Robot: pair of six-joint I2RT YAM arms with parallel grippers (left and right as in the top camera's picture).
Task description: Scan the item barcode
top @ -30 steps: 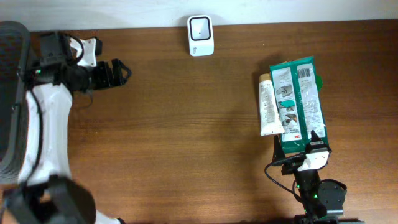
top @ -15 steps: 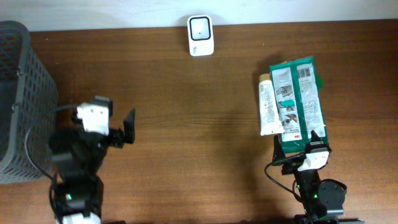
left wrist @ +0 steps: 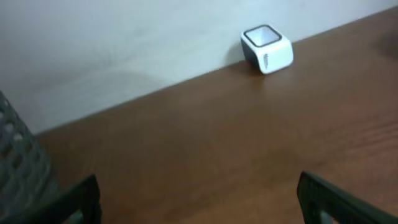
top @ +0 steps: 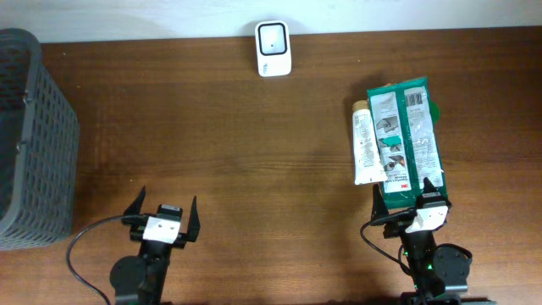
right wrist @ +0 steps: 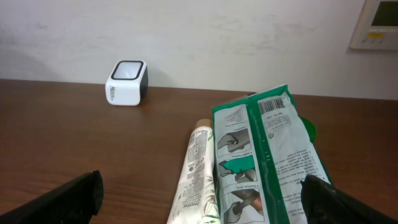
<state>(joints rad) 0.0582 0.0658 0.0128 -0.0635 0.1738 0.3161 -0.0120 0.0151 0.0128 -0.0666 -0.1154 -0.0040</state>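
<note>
We see the left pincer (top: pixel 167 202) spread wide over the wooden table (top: pixel 254 152), pinching nothing; a grey mesh basket (top: pixel 34 135) stands ahead to its left. The right pincer (top: pixel 405 191) is spread and empty too. The green packet (top: pixel 412 135) sits propped up just ahead of it, near end between its fingers, barcode (top: pixel 415 98) up at the far end. A white tube (top: pixel 364 144) lies against the packet's left side. The white scanner (top: pixel 273 48) stands far ahead, leftward.

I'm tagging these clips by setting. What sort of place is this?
Probably a mock shop checkout set up in a lab: a small white scanner on a wooden table, a barcoded green packet beside a tube, and a grey mesh basket.
</note>
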